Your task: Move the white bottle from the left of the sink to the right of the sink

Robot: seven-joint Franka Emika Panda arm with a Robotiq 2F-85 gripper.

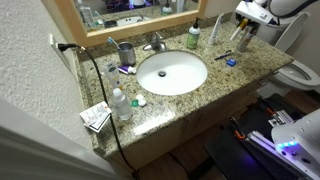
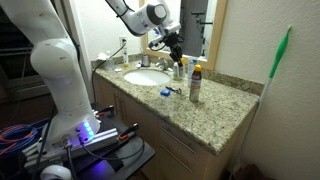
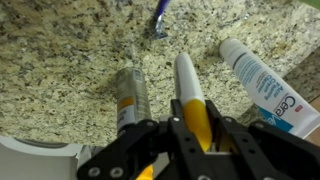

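Surface's [image 1: 215,85] back corner sits under our gripper [image 3: 190,128], clamped on the white bottle [image 3: 187,80]; we reckon set-down's next.

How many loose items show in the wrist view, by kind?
Bottles: 2, a white-and-yellow plastic bottle and a grey cylindrical bottle with an orange label
Tubes: 1, a white squeeze tube with blue lettering
Razors: 1, a blue-handled razor
Total: 4
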